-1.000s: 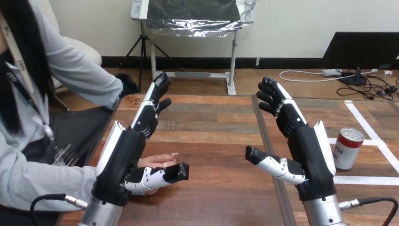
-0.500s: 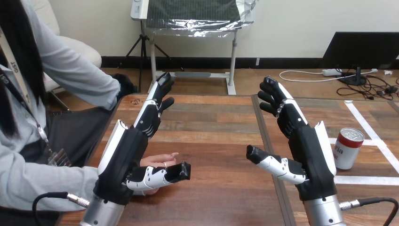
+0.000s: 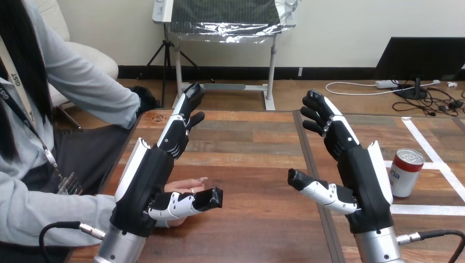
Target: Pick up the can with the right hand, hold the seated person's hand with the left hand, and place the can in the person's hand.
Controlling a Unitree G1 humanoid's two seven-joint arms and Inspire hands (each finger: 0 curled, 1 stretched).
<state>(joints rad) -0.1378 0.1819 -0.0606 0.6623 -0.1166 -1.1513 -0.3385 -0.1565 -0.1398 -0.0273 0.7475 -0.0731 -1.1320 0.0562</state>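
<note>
A red-and-white can (image 3: 405,172) stands upright on the wooden table (image 3: 252,153) at the right, just right of my right arm. My right hand (image 3: 359,175) is raised over the table's middle right, fingers straight, thumb out, holding nothing, a short gap left of the can. My left hand (image 3: 151,181) is raised at the left, open with straight fingers pointing away. The person's hand (image 3: 185,186) lies on the table beneath and beside my left hand, between its palm and thumb. I cannot tell whether they touch.
White tape lines (image 3: 433,159) run across the table's right part around the can. A seam (image 3: 310,159) splits the tabletop down the middle. The person sits at the left edge, with an arm (image 3: 33,213) reaching in along the table's near left.
Both hands have held almost still. The person's hand and the can have not moved.
</note>
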